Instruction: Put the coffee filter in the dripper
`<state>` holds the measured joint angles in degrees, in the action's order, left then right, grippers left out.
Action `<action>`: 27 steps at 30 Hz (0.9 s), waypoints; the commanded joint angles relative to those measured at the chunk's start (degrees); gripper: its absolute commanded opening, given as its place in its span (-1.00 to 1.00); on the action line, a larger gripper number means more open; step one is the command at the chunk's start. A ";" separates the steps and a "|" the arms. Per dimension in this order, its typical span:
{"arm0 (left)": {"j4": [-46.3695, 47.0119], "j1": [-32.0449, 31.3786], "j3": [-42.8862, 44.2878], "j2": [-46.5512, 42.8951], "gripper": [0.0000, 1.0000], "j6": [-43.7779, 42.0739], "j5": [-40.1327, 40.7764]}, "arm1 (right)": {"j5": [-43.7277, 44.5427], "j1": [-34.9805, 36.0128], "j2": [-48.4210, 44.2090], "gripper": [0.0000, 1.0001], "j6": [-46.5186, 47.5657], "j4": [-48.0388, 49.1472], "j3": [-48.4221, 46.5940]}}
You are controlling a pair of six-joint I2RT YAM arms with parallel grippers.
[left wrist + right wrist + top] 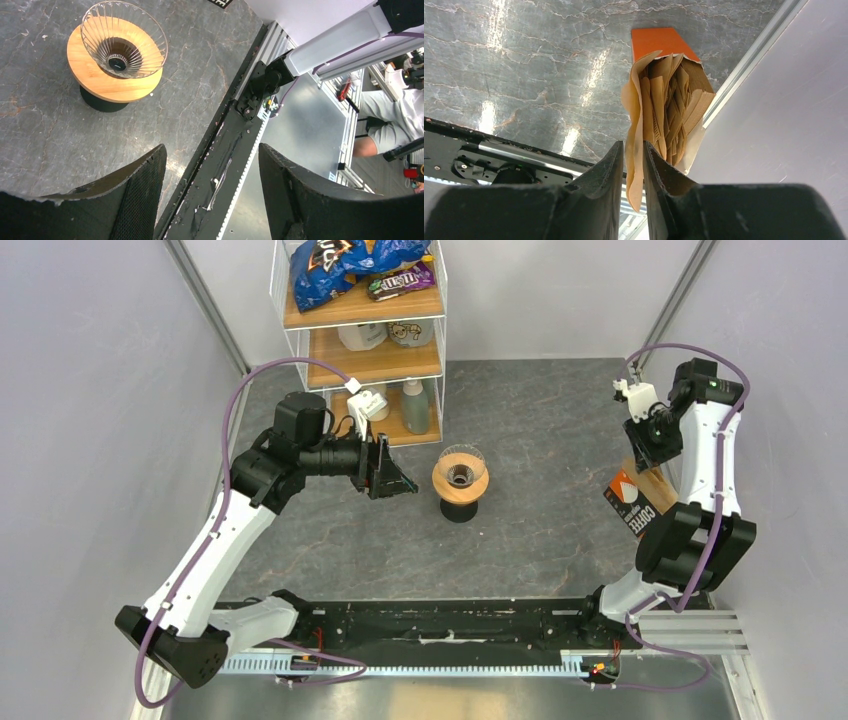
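Note:
The dripper point(460, 478), a clear glass cone on a round wooden ring with a black base, stands upright in the middle of the table and holds nothing; the left wrist view shows the dripper point(100, 82) at top left. My left gripper point(398, 483) hovers just left of it, open, and the left gripper point(211, 147) has nothing between its fingers. At the right wall, my right gripper point(633, 144) is closing on the outermost tan coffee filter point(633, 107), which sticks out of the packet's open mouth. The right gripper point(640, 432) hangs above that packet point(632, 502).
The black-and-orange packet point(664, 42) holds several more brown filters and leans against the right wall. A white wire rack point(365, 350) with wooden shelves, snack bags and bottles stands at the back, close behind the left arm. The arms' black base rail point(440, 625) runs along the near edge.

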<state>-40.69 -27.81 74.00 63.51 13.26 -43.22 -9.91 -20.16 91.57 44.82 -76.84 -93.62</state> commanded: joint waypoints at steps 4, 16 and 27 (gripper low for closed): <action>-0.16 0.04 0.80 -0.22 0.46 1.59 -1.78 | 2.27 -0.33 0.55 -0.48 0.76 1.09 -0.41; -0.07 0.04 0.87 -0.27 0.46 1.42 -1.60 | -0.32 -0.39 -2.27 -1.00 0.81 -0.84 -2.54; -3.24 0.13 6.18 0.22 0.49 -1.56 0.24 | -12.55 -0.31 -6.14 -1.00 -1.77 -10.24 -20.15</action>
<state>-42.33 -27.81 76.31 63.75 13.23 -43.44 -14.87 -20.27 87.94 44.16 -81.28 -105.32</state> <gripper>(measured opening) 0.737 0.007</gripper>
